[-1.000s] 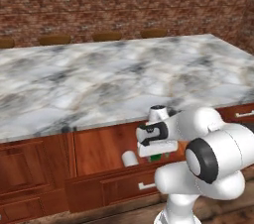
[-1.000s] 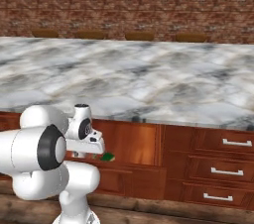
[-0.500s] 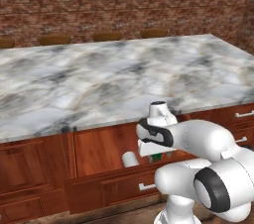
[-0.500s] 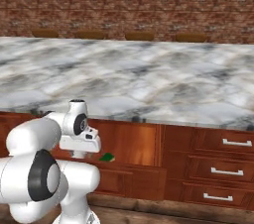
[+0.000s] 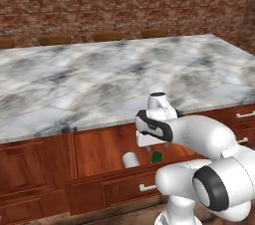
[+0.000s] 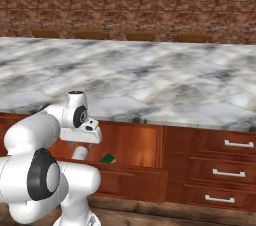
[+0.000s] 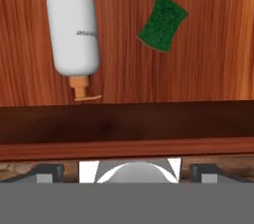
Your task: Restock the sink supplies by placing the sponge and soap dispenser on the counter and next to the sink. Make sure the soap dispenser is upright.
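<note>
Two task items sit in an open drawer (image 5: 107, 181) under the marble top.

Left base view: soap bottle (image 5: 131, 160) lies on its side in the drawer, not upright, only its pale rounded end visible. Sponge (image 5: 157, 157) is a small green patch just right of it, the two apart. Arm's hand hangs right above both, over the drawer opening. Marble counter (image 5: 89, 82) spans the frame above red wood cabinets; brick wall behind.

Right base view: same drawer (image 6: 131, 176), front pulled out toward the robot. Sponge (image 6: 107, 158) shows as a green sliver inside. Soap bottle (image 6: 79, 152) pokes out just below the hand, to the left of the sponge. Closed drawers (image 6: 232, 172) with pale handles stack to the right. Counter (image 6: 150, 80) above.

Hand view: looking straight down into the drawer. Soap bottle (image 7: 73, 34) flat on the wood bottom, pump nozzle pointing toward the drawer's front wall (image 7: 127, 126). Sponge (image 7: 162, 23) lies green side up, well clear of the bottle, turned at an angle. Tool (image 7: 127, 172) fully spread, fingertips (image 7: 47, 171) far apart at the frame's bottom, gripping nothing, above the drawer front, touching neither item.
</note>
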Controlling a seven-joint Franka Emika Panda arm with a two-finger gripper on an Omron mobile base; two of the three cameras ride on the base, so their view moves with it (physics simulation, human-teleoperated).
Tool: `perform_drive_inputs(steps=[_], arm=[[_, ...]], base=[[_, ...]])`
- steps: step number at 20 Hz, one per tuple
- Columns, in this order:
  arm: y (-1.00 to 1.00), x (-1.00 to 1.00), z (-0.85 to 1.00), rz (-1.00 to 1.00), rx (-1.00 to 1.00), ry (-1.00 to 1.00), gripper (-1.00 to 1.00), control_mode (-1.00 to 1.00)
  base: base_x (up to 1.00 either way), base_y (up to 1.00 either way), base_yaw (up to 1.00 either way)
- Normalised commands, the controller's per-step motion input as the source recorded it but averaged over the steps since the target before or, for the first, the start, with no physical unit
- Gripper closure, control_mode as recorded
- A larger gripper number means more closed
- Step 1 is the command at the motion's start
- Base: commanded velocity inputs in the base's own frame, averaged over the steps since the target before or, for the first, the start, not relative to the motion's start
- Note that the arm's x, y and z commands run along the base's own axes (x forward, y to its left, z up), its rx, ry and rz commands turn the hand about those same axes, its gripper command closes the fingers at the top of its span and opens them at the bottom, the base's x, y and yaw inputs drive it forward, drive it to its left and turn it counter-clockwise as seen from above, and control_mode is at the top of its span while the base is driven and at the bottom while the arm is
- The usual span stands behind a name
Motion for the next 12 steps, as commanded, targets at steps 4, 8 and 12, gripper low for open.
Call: perform_drive_inputs(steps=[4, 8, 12], arm=[[0.33, 0.28, -0.16, 0.00, -0.02, -0.01, -1.00, -1.00], [0.14, 0.11, -0.17, 0.00, 0.00, -0.03, -1.00, -1.00], [0.00, 0.00, -0.20, 0.00, 0.00, -0.05, -1.00, -1.00]], base=[[0.00, 0.00, 0.00], [0.00, 0.00, 0.00], [0.00, 0.00, 0.00]])
